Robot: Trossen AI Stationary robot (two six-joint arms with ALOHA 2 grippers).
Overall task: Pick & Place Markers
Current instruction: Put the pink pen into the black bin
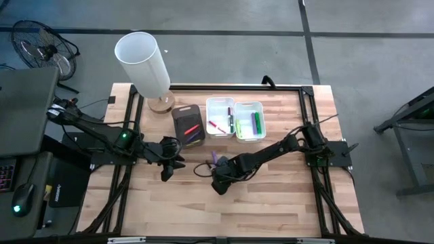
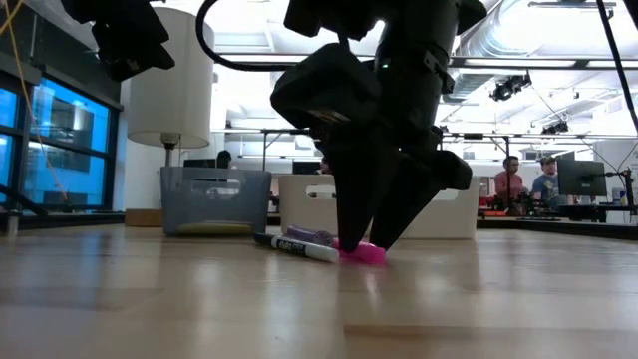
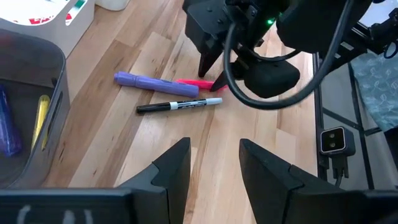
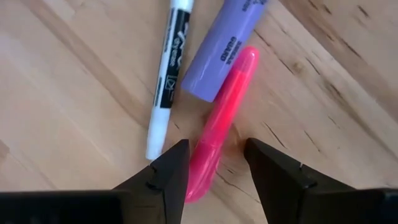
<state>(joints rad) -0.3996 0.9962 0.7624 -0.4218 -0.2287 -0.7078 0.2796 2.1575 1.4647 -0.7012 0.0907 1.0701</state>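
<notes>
Three markers lie flat and close together on the wooden table: a pink marker (image 4: 224, 118), a thicker purple marker (image 4: 227, 43) and a thin black-and-white marker (image 4: 168, 74). My right gripper (image 4: 216, 146) points down over them, open, with one finger on each side of the pink marker's near half; its fingertips reach the table in the low view (image 2: 364, 239). My left gripper (image 3: 214, 146) hangs open above the table to the left of the markers, holding nothing. My right gripper comes at the pink marker from above, its fingers lying across the marker's lower half (image 4: 208, 165). A gap shows beside one finger (image 4: 264, 168). Whether the other finger (image 4: 174, 171) touches the marker, I cannot tell. The marker lies flat on the table.
A dark bin (image 1: 178, 115) with red, yellow and purple markers stands behind the left gripper. Two white bins (image 1: 210, 102) (image 1: 261, 108) with red and green markers stand beside it. A white lamp (image 1: 142, 64) rises at the far left. Bare wood lies toward the near edge.
</notes>
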